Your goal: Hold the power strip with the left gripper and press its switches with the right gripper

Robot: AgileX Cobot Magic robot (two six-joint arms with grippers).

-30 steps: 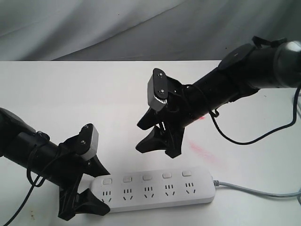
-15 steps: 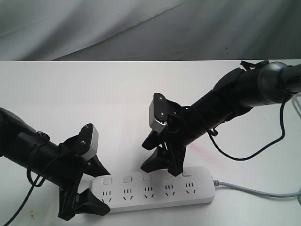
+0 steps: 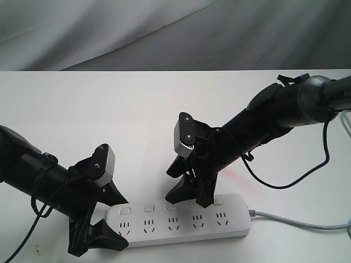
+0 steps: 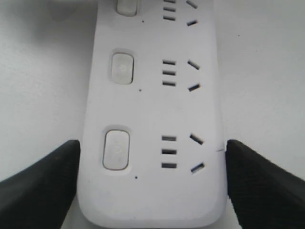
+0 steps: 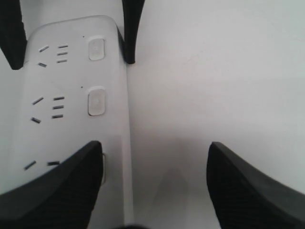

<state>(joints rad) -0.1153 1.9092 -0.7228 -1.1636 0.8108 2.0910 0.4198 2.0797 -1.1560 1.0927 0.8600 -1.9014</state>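
Left claw [image 3: 119, 222] clamps power strip [image 3: 181, 220] at its left end; right claw [image 3: 187, 198] spread, empty. Centre one fingertip [image 5: 71, 186] on a switch [image 3: 148, 209], press straight down.

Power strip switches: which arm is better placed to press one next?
Right. The right gripper, open, hangs over the switches mid-strip, one finger overlapping a button. The left gripper clamps the power strip at its end, busy holding it.
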